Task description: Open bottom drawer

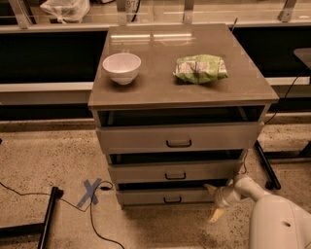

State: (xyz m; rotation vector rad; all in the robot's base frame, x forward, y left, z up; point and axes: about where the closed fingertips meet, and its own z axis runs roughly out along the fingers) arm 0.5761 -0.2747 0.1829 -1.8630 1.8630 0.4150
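bottom drawer: lowest of 3 in the cabinet, just above the floor. Flat grey-brown front, slimmest and narrowest of the set. A thin dark gap shows along its top edge.
handle: small dark loop at front centre, nothing on it.
tool: at the drawer's right end, low, near the floor. 2 pale tapered fingers spread open, one pointing up-left by the drawer's corner, one angled down. Nothing held. Can't tell if the upper finger touches the front.
arm: smooth off-white tube, comes in from lower right out of a rounded white body.
middle drawer: same flat front w/ dark loop pull, dark gap above.
top drawer: tallest, widest front, big dark gap above.
cabinet top: smooth, glossy brown slab, square-ish.
bowl: white, round, on the top's left. Looks empty.
snack bag: green, crinkled, lying flat on the right, well apart from the bowl.
floor: speckled beige. Blue tape X left of the cabinet, thin black cable beside it, black stand leg further left.
right side: black angled leg just behind the arm.
table: long, behind the cabinet. Clear plastic bag at its left.
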